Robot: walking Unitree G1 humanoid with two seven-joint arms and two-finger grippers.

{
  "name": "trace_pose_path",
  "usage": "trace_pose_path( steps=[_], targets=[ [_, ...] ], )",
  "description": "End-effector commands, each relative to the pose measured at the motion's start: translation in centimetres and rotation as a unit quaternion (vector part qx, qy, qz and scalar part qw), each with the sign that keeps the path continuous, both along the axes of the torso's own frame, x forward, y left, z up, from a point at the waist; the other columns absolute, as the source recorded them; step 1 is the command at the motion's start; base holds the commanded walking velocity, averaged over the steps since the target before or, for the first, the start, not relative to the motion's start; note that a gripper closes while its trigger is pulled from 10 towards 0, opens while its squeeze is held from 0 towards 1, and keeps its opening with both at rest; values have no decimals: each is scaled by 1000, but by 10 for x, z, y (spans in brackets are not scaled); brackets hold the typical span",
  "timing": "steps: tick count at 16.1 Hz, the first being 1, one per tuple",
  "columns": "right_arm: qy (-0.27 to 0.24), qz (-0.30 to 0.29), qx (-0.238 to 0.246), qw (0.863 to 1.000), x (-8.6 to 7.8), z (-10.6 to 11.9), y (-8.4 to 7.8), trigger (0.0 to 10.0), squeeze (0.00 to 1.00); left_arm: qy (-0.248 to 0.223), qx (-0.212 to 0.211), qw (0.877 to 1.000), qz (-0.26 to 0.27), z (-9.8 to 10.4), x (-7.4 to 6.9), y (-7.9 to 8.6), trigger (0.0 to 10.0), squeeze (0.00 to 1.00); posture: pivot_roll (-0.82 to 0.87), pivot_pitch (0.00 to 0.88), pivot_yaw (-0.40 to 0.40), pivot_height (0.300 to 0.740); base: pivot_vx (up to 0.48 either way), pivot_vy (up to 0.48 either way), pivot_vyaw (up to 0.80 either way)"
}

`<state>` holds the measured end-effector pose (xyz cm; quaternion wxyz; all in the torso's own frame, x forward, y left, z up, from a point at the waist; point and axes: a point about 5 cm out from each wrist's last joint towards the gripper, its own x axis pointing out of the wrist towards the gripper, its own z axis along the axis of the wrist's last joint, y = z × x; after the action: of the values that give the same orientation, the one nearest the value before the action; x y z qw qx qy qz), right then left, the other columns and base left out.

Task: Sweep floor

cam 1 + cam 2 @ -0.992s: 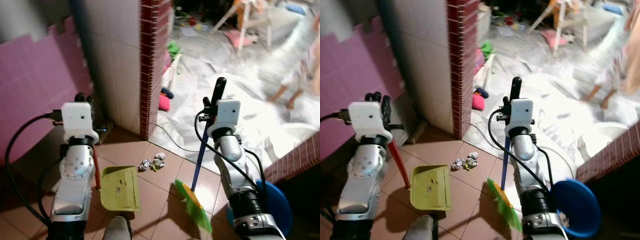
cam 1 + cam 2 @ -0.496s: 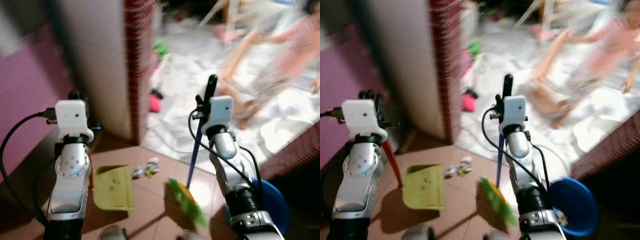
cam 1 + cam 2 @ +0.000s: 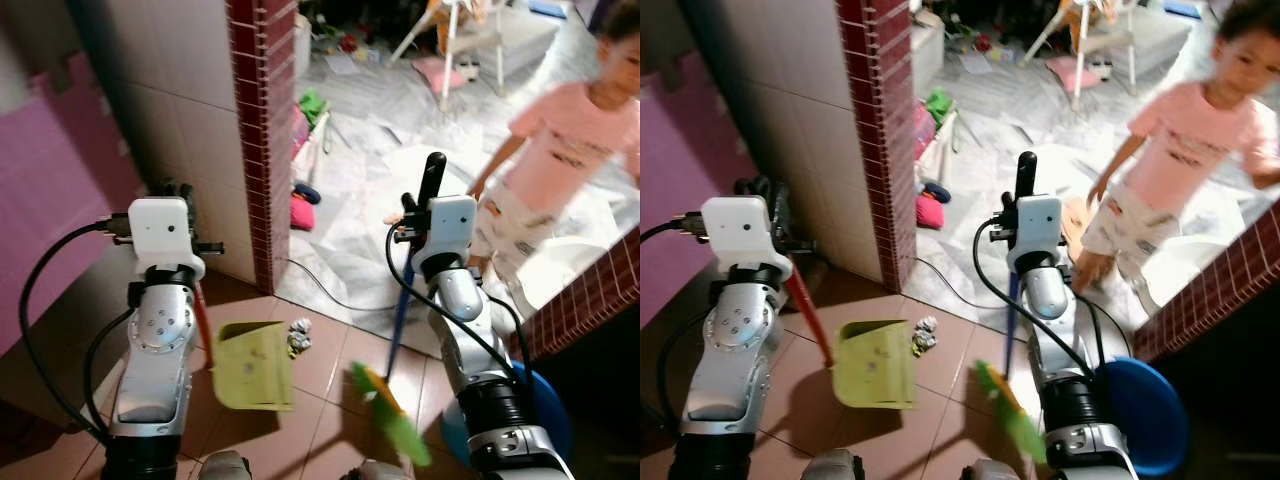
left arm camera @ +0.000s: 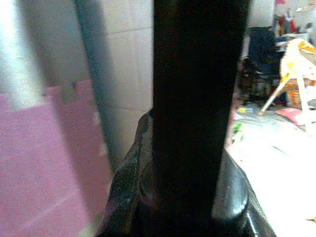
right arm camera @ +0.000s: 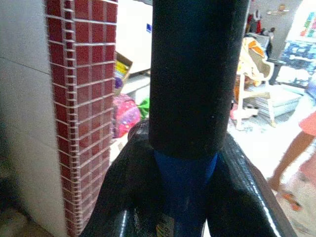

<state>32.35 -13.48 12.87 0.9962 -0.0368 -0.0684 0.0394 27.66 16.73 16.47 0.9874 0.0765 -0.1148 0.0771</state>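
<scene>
Step in hand, as judged: collecting the debris into the pan. All positions are given relative to the dustpan [image 3: 252, 366].

The left gripper [image 3: 178, 195] is above the dustpan and to its left, its jaws closed on the dustpan's red handle [image 3: 202, 318]. The yellow-green pan is held just above the brown tiled floor [image 3: 310, 440] near the foot of the brick column [image 3: 255, 130].

The crumpled foil scraps [image 3: 299, 337] lie on the floor just beside the pan's right edge, not yet inside it.

The broom head [image 3: 390, 425], green with orange, hangs right of the dustpan and nearer the robot. The right gripper [image 3: 432, 190] is above it, jaws closed on the blue broom handle [image 3: 401, 312].

A person in a pink shirt [image 3: 560, 140] stands well beyond the dustpan, on the pale floor.

Next move, as judged: bring the broom head to the far side of the scraps, then draw them left into the pan; set the pan's lip flat on the floor.

View differences: the head views show pan, scraps and broom head together. The right wrist view shows the blue shaft [image 5: 183, 190] clamped between the black fingers [image 5: 133, 197]; the left wrist view shows a dark bar close up, with no pan visible.
</scene>
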Motion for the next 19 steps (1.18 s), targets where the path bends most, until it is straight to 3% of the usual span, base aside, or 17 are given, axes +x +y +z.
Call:
trace_pose_path(
  steps=[1, 6, 10, 12, 16, 19],
  targets=[
    [-21, -2, -8, 1000, 3, 11, -3, 10000, 0, -31, 7, 999, 3, 12, 0, 0, 10000, 0, 10, 20, -57, 740, 0, 0, 0],
    [-24, 0, -1, 1000, 5, 12, -2, 10000, 0, -47, 18, 999, -3, 18, 0, 1, 10000, 0, 14, 17, -60, 740, 0, 0, 0],
    [-32, 10, -8, 999, 7, 16, 2, 10000, 0, -31, 37, 999, 5, 8, 13, 12, 10000, 0, 7, 31, -65, 740, 0, 0, 0],
    [-37, 10, -15, 999, 8, 19, 2, 10000, 0, -22, 22, 1000, 5, 5, 17, 12, 10000, 0, 1, 40, -64, 740, 0, 0, 0],
    [-37, 12, -16, 999, 3, 18, -1, 10000, 0, -38, 20, 999, 0, 11, 23, 7, 10000, 0, -12, 67, -66, 740, 0, 0, 773],
    [-36, 12, -13, 999, 0, 17, 0, 10000, 0, -40, 19, 999, -4, 10, 23, 7, 10000, 0, -18, 79, -63, 740, 82, 0, 0]
  ],
)
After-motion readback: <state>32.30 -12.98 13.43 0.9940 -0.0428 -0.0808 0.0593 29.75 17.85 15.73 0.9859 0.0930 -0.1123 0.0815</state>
